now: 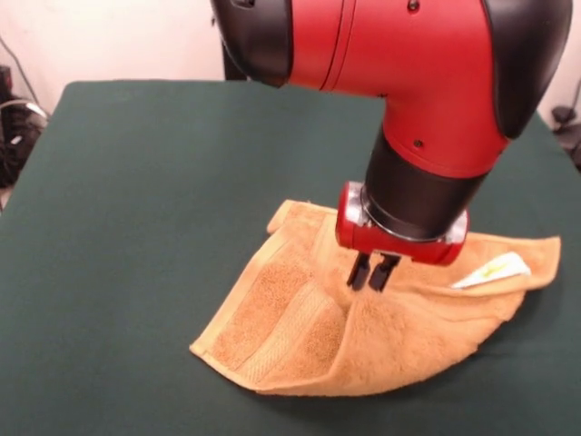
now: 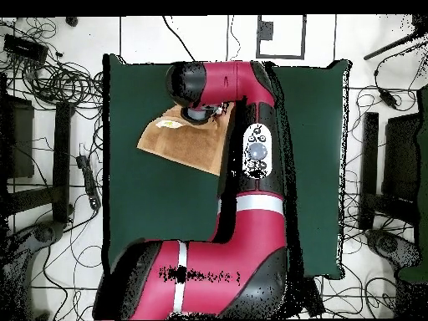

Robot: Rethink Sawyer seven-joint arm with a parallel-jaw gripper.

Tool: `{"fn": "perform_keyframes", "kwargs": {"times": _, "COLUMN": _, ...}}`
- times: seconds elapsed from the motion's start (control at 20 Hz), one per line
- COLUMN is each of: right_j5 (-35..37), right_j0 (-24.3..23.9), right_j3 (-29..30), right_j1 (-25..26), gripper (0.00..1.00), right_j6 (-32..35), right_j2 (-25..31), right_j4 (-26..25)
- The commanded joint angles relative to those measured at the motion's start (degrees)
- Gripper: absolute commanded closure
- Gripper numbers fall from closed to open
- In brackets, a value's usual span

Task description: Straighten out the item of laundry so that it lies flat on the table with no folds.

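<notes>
The orange-yellow towel (image 1: 363, 327) lies crumpled on the dark green table (image 1: 136, 227), folded over itself with a ridge running through its middle. Its woven band stripe shows on the left flap and its white label (image 1: 495, 270) lies near the right corner. My gripper (image 1: 372, 272) points down over the towel's middle, fingers close together and pinching a raised fold of the cloth. In the overhead view the arm's head hides the gripper; the towel (image 2: 180, 144) shows beside it near the table's (image 2: 309, 125) far edge.
The arm's red body (image 2: 251, 167) stretches across the table from the base. Cables and stands (image 2: 50, 84) lie on the floor around the table. Green table surface extends to the towel's left in the front view.
</notes>
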Motion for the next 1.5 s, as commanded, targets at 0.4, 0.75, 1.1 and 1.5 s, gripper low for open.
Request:
{"fn": "perform_keyframes", "kwargs": {"times": 0.4, "right_j5": 3.2, "right_j0": 3.3, "right_j3": -7.3, "right_j1": 5.8, "gripper": 1.0, "right_j6": 5.5, "right_j2": 2.6, "right_j4": 0.3}}
{"fn": "perform_keyframes", "kwargs": {"times": 0.75, "right_j5": 10.9, "right_j0": 5.4, "right_j3": -12.4, "right_j1": 7.8, "gripper": 1.0, "right_j6": 10.3, "right_j2": -2.4, "right_j4": -2.1}}
{"fn": "perform_keyframes", "kwargs": {"times": 1.1, "right_j5": 18.8, "right_j0": 6.7, "right_j3": -19.8, "right_j1": 11.1, "gripper": 1.0, "right_j6": 15.0, "right_j2": -6.4, "right_j4": -3.2}}
{"fn": "perform_keyframes", "kwargs": {"times": 1.5, "right_j5": 23.3, "right_j0": 6.5, "right_j3": -24.2, "right_j1": 12.8, "gripper": 1.0, "right_j6": 17.1, "right_j2": -7.8, "right_j4": -3.3}}
